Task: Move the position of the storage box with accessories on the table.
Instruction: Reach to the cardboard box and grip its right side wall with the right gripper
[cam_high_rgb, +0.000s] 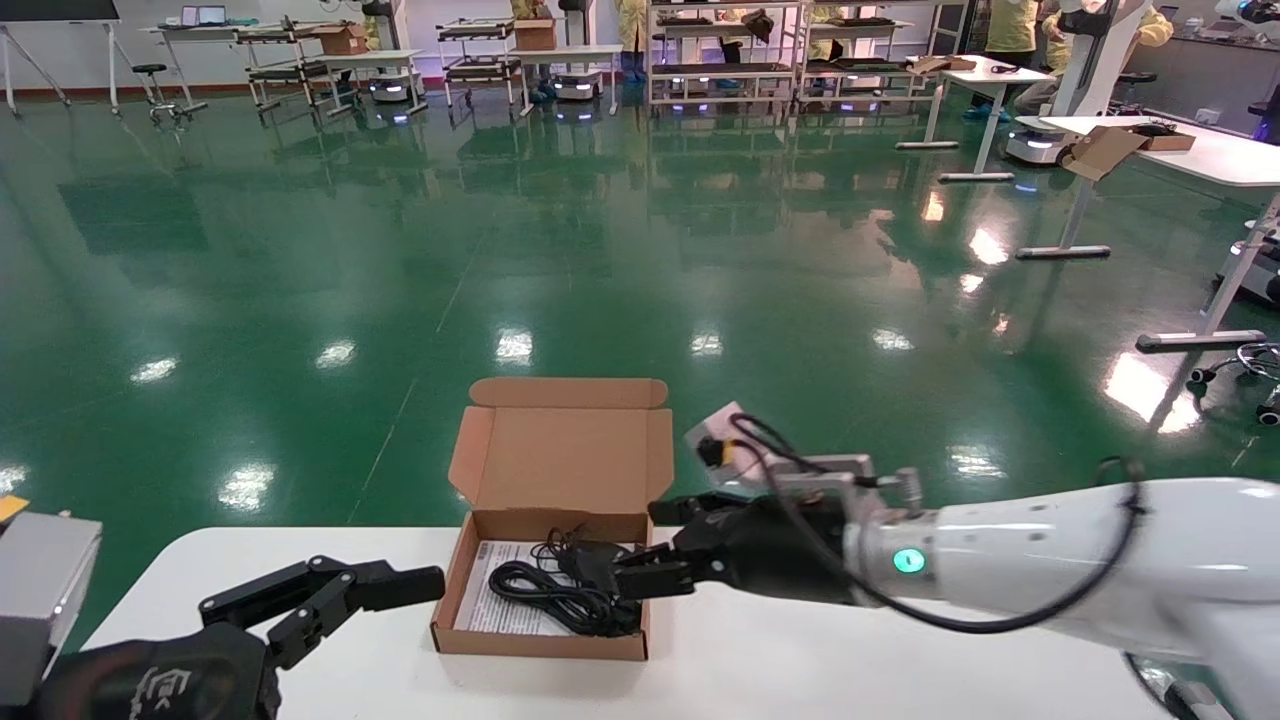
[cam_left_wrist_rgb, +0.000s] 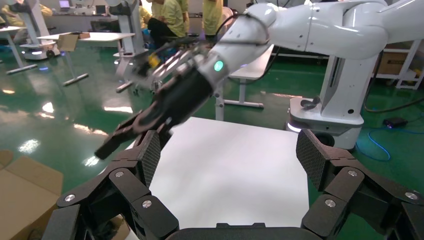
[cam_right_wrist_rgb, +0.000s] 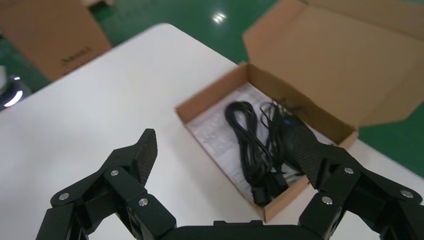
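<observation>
The storage box (cam_high_rgb: 545, 645) is brown cardboard and stands near the far edge of the white table (cam_high_rgb: 800, 660), its lid (cam_high_rgb: 560, 445) raised. Inside lie the accessories: a black mouse (cam_high_rgb: 592, 562), its coiled cable (cam_high_rgb: 545, 592) and a white printed sheet (cam_high_rgb: 488, 602). My right gripper (cam_high_rgb: 650, 545) is open at the box's right side; one finger hangs over the mouse (cam_right_wrist_rgb: 282, 131) and the other stays outside the box wall (cam_right_wrist_rgb: 210, 92). Open and holding nothing, my left gripper (cam_high_rgb: 380, 600) waits to the left of the box. It points across the bare table (cam_left_wrist_rgb: 230, 170).
The table's far edge runs just behind the box, with green floor beyond. A larger cardboard box (cam_right_wrist_rgb: 50, 30) stands on the floor past the table corner. A white robot base (cam_left_wrist_rgb: 325, 110) and other desks (cam_high_rgb: 1180, 150) are farther off.
</observation>
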